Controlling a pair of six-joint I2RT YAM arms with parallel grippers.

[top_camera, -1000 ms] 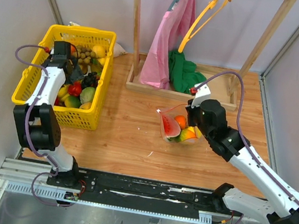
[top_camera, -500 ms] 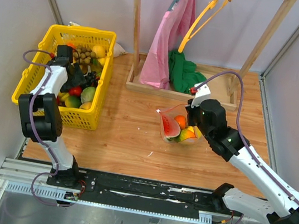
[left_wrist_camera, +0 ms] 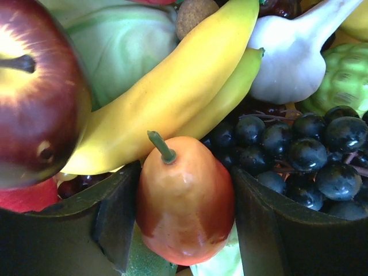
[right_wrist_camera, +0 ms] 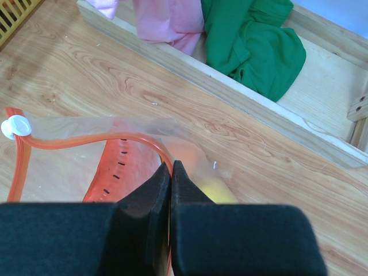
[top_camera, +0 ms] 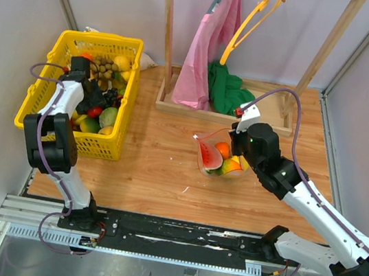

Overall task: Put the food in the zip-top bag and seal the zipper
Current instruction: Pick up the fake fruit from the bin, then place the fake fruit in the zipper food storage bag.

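Observation:
My left gripper (top_camera: 90, 98) reaches down into the yellow basket (top_camera: 127, 95) of toy food. In the left wrist view its fingers (left_wrist_camera: 118, 218) press both sides of a red-orange pear (left_wrist_camera: 184, 213). Round it lie a red apple (left_wrist_camera: 34, 98), bananas (left_wrist_camera: 172, 86), dark grapes (left_wrist_camera: 305, 155) and garlic (left_wrist_camera: 287, 57). My right gripper (top_camera: 237, 140) is shut (right_wrist_camera: 171, 168) on the red-orange zipper (right_wrist_camera: 86, 140) of the clear zip-top bag (top_camera: 221, 159) and holds its mouth up. The bag holds a watermelon slice (top_camera: 209, 157), an orange (top_camera: 222, 148) and a yellow piece.
A wooden rack at the back holds a pink garment (top_camera: 208, 51) and a yellow hanger (top_camera: 254, 20). A green cloth (top_camera: 226, 89) lies in its wooden base tray (top_camera: 175, 107). The zipper's white slider (right_wrist_camera: 15, 126) sits at the bag's left end.
My left gripper has moved right and down into the basket and now sits round the pear. My right arm and the bag have not moved.

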